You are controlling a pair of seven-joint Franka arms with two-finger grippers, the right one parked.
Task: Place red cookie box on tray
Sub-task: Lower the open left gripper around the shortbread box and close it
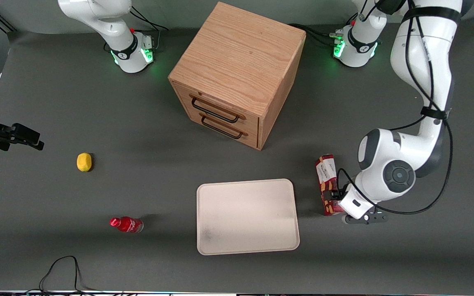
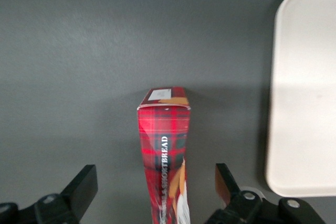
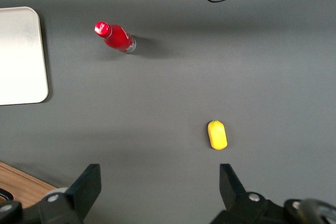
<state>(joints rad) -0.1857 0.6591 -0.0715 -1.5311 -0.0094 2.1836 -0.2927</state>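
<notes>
white "SHORTBREAD" lettering along red cookie box narrow tartan side

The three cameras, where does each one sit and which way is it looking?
Front view: high, facing both arms, looking down on the table, tray and red cookie box; the hand is at the box.
Left wrist view: looks down past open fingers straddling the box.
Right wrist view: parked arm, over a red bottle.
All three show the tray.

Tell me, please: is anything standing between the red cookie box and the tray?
Nothing visible does. The red cookie box lies beside the tray, with only bare table between them. The gripper is open with its fingers on either side of the box, nothing between.
</notes>
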